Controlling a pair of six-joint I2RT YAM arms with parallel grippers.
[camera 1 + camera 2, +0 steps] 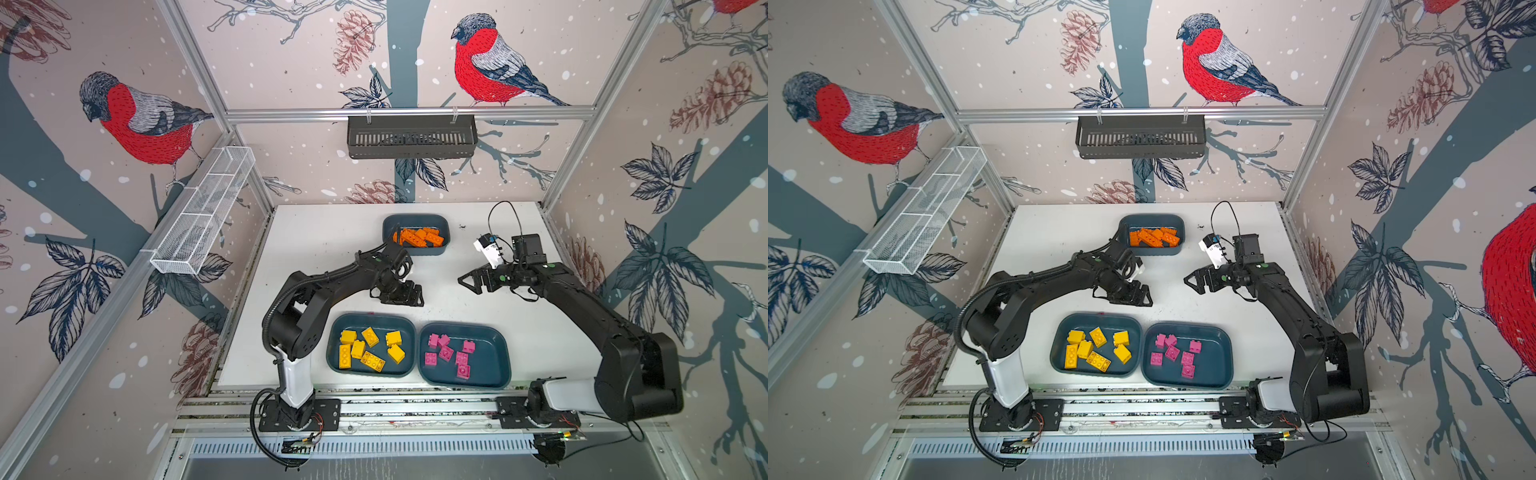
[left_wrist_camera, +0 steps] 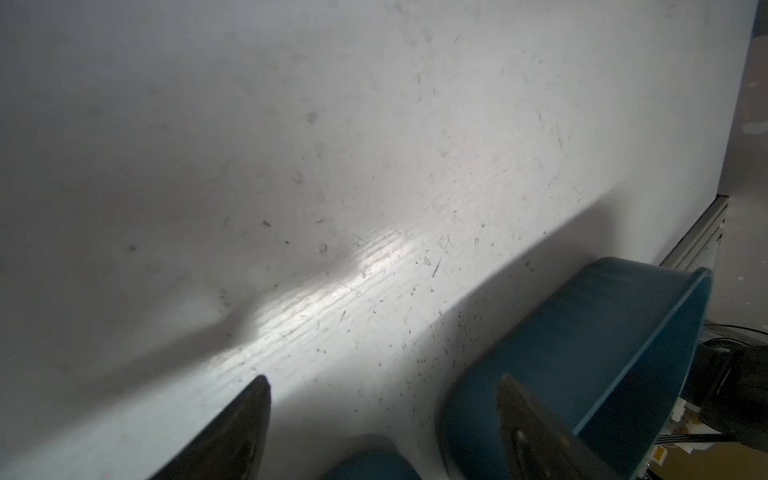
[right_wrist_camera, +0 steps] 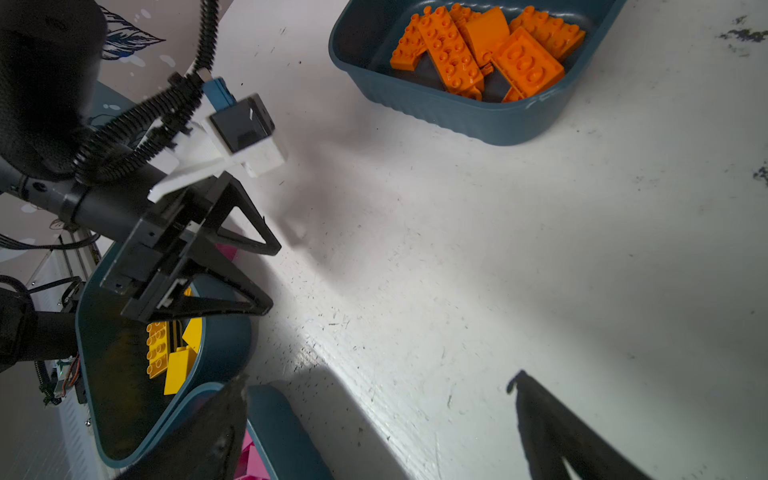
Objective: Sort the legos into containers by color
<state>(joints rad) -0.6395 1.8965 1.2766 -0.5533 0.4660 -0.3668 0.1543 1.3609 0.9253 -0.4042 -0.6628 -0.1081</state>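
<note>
The legos lie in three teal containers in both top views, except a pink one on the table just beyond the yellow tub. Orange legos [image 1: 419,237] fill the small far tub [image 1: 415,220]. Yellow legos [image 1: 371,348] sit in the near left tub [image 1: 336,353], and pink legos [image 1: 451,357] in the near right tub [image 1: 494,361]. My left gripper [image 1: 417,296] hovers open and empty over bare table, just beyond the yellow tub. My right gripper [image 1: 467,284] faces it from the right, open wide, holding nothing. The right wrist view shows the left gripper [image 3: 272,277] above the yellow tub [image 3: 232,332], and the orange legos [image 3: 478,50].
A black slotted basket [image 1: 411,137] hangs on the back wall. A white wire mesh basket [image 1: 203,212] hangs on the left wall. An aluminium rail [image 1: 374,405] with both arm bases runs along the table's front edge. Enclosure walls stand close on three sides.
</note>
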